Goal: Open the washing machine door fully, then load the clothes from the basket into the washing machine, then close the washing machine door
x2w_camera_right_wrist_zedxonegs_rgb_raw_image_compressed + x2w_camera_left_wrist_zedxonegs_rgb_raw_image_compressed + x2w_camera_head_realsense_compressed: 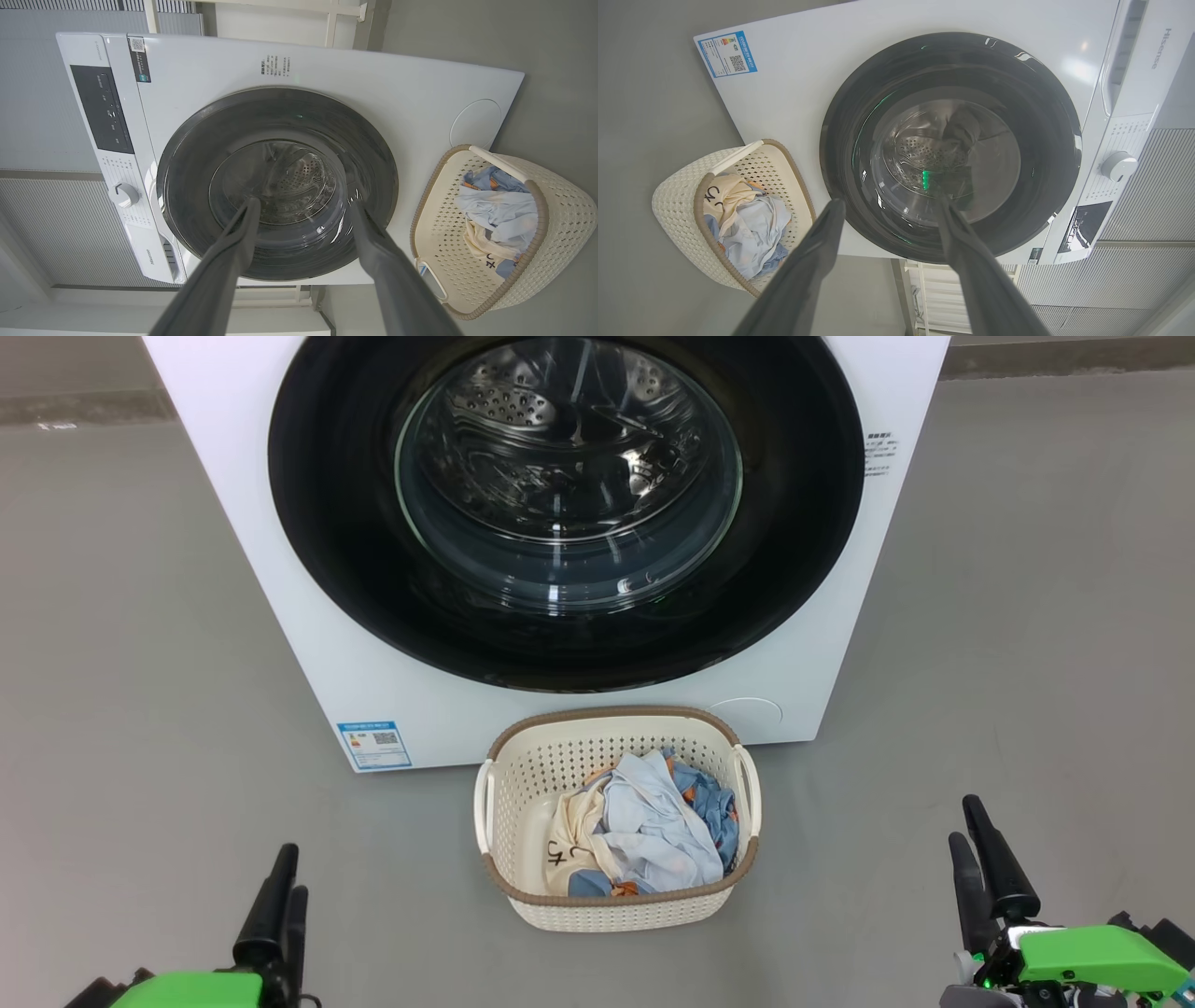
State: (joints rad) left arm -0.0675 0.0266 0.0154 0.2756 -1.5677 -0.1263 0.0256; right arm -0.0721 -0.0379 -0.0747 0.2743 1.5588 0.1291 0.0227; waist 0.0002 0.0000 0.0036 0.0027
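I am looking along my left pincer (pixel 891 203), and its two dark fingers are standing spread apart, gripping nothing. My right pincer (pixel 303 203) is likewise hanging released, its fingers parted and empty. Both are hovering well above the grey floor (pixel 140 663), one at each side, well apart from everything else and pointing toward the washing machine (pixel 280 569). Between them, the basket (pixel 607 719) is sitting on the floor just in front of the machine, below the door. The clothes (pixel 644 831) are lying bundled inside it, the pale blue piece resting on top, the cream one with black lettering showing at its left, the denim blue peeking out at the right. The door (pixel 803 523) is sitting shut, flush against the white front, its glass showing the steel drum behind. A blue label (pixel 373 744) is showing at the machine's lower left corner.
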